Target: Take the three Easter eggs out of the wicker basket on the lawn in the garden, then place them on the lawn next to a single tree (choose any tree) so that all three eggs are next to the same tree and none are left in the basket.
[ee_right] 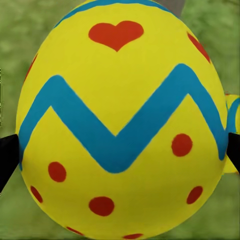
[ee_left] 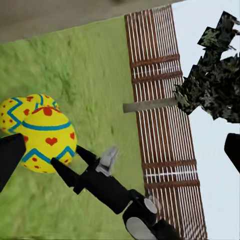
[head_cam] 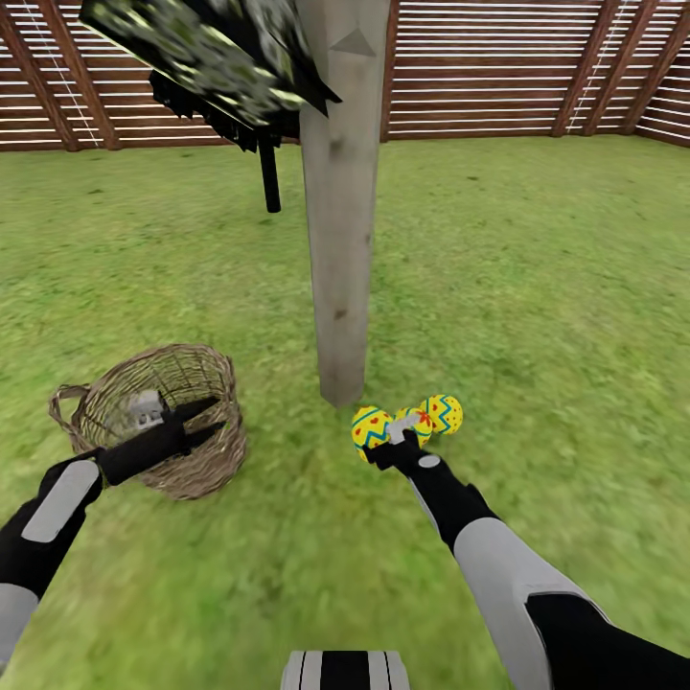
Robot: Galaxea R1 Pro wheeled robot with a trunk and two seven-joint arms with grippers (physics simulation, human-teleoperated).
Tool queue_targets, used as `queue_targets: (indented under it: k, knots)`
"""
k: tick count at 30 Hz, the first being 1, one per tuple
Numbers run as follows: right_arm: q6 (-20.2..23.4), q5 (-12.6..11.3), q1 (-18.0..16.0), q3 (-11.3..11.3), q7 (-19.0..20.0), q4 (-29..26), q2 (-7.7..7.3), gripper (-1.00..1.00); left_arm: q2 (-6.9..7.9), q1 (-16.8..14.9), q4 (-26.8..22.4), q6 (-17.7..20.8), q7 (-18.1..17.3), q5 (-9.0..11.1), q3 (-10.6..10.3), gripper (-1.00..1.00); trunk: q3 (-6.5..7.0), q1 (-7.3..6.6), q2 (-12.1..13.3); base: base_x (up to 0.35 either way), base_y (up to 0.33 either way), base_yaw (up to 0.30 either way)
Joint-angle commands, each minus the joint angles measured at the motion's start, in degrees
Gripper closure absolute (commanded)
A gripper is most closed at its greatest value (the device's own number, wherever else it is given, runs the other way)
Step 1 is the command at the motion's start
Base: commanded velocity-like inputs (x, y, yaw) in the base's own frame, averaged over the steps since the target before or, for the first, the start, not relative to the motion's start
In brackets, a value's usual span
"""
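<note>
Where the right arm reaches down to the lawn at the foot of the pale trunk of the tree, the right gripper sits among the Easter eggs, bright yellow with blue zigzag bands, red spots and red hearts. In the right wrist view one egg lies between the two black fingers, which are spread about as wide as the egg; whether they press on it I cannot tell. The eggs lie on the grass just beside the trunk's base, close together. To the left, the left gripper hangs at the rim of the wicker basket, its fingers spread and holding nothing. The basket, tan open weave with a braided rim and a side handle, stands near the tree. Beyond are a dark thin-trunked tree and the slatted brown fence.
</note>
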Motion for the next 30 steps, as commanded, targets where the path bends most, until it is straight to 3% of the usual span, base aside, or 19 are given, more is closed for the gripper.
queue_targets:
  k: [1,3,5,8,11,16,18,22,24,27,30]
  knots:
    - [0.32,0.36,0.0,-0.19,0.24,0.37,0.04,1.0,-2.22,-0.03,-4.68,0.32,0.11,-0.14,-1.65,-1.0,-0.04,-0.01,-0.02,0.0,0.0,0.0]
    - [0.32,0.36,0.0,-0.18,0.0,0.65,0.04,1.0,-5.46,-0.3,-7.24,0.44,0.21,-0.24,-2.29,-1.0,-0.04,-0.01,-0.02,0.0,0.0,0.0]
    - [0.32,0.36,0.0,-0.17,-0.12,0.72,0.04,1.0,-6.78,-0.64,-7.77,0.31,0.23,-0.33,-2.43,-1.0,-0.04,-0.01,-0.02,0.0,0.0,0.0]
    - [0.32,0.36,0.0,-0.17,-1.03,1.82,0.04,1.0,-7.5,-0.64,-7.67,-0.35,-0.07,-0.15,-2.46,-1.0,-0.04,-0.01,-0.02,0.0,0.0,0.0]
    - [-0.15,0.36,0.0,-0.11,-5.45,2.6,0.04,1.0,-7.81,-0.43,-7.65,-0.46,-0.33,0.13,-2.46,-1.0,-0.04,-0.01,-0.02,0.0,0.0,0.0]
    - [-6.02,0.39,0.25,0.58,-9.71,7.71,0.04,1.0,-8.05,-0.3,-7.52,-0.5,-0.26,0.16,-3.16,-1.0,-0.04,-0.01,-0.02,0.0,0.0,0.0]
    - [-6.75,0.43,0.35,0.61,-10.28,9.0,0.04,1.0,-8.03,-0.3,-7.5,-0.56,-0.19,0.27,-4.45,-1.0,-0.04,-0.01,-0.02,0.002,0.0,0.0]
    - [-7.69,0.45,0.38,0.72,-10.21,9.55,0.04,1.0,-8.02,-0.3,-7.47,-0.58,-0.28,0.34,-4.9,-1.0,-0.04,-0.01,-0.02,0.039,0.0,0.0]
    - [-7.75,0.45,0.39,2.42,-10.05,9.59,0.04,1.0,-8.03,-0.3,-7.46,-0.58,-0.27,0.32,-4.92,-1.0,-0.04,-0.01,-0.02,0.009,0.0,0.0]
    - [-7.77,0.45,0.44,7.85,-10.0,9.69,0.04,1.0,-8.05,-0.3,-7.51,-0.58,-0.29,0.27,-4.92,-1.0,-0.04,-0.01,-0.02,0.166,0.0,0.0]
    - [-7.84,0.45,0.44,9.24,-9.99,10.28,0.04,1.0,-8.08,-0.3,-7.61,-0.56,-0.37,0.27,-4.99,-1.0,-0.04,-0.01,-0.02,0.144,0.0,0.0]
